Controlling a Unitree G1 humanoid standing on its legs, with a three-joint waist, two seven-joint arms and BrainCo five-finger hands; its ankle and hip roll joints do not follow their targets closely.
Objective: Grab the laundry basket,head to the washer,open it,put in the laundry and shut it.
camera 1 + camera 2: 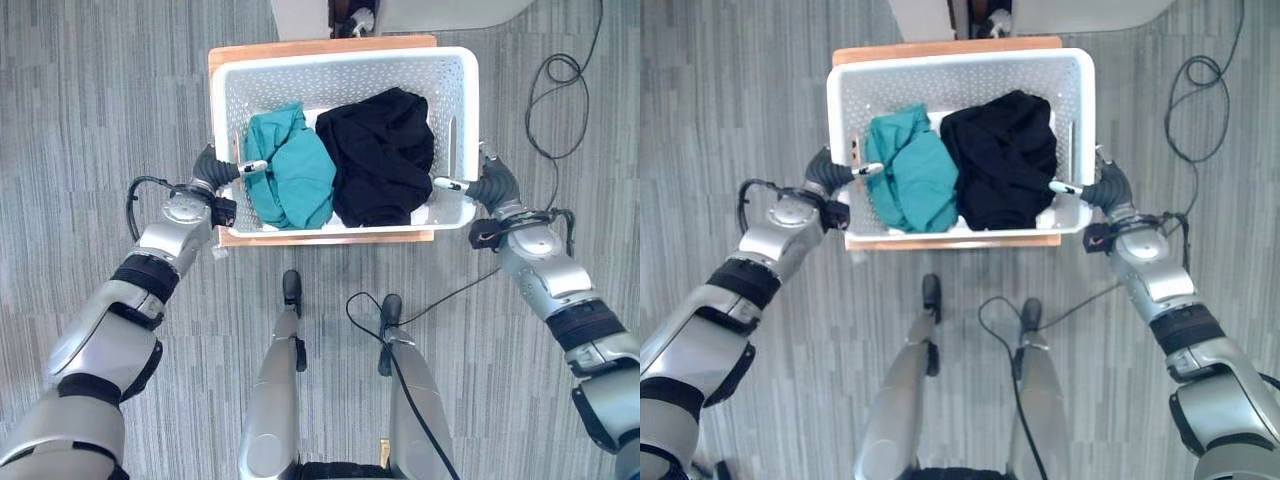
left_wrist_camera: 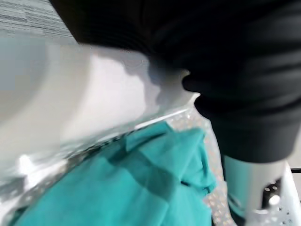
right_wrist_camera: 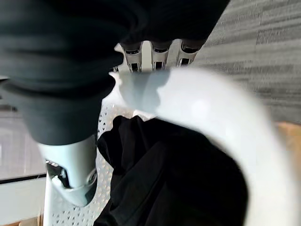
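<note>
A white perforated laundry basket (image 1: 340,58) stands on a low wooden stand (image 1: 330,238) in front of me. Inside lie a teal garment (image 1: 295,175) on the left and a black garment (image 1: 385,155) on the right. My left hand (image 1: 215,170) is open astride the basket's left rim (image 2: 94,108), its thumb (image 2: 254,188) reaching inside beside the teal garment (image 2: 117,188). My right hand (image 1: 490,183) is open astride the right rim (image 3: 211,113): its fingers (image 3: 153,54) are outside the rim and its thumb (image 3: 70,174) is inside by the black garment (image 3: 174,179).
The foot of a white unit (image 1: 300,15) stands just past the stand's far edge. Grey striped carpet (image 1: 100,90) lies open on both sides of the stand.
</note>
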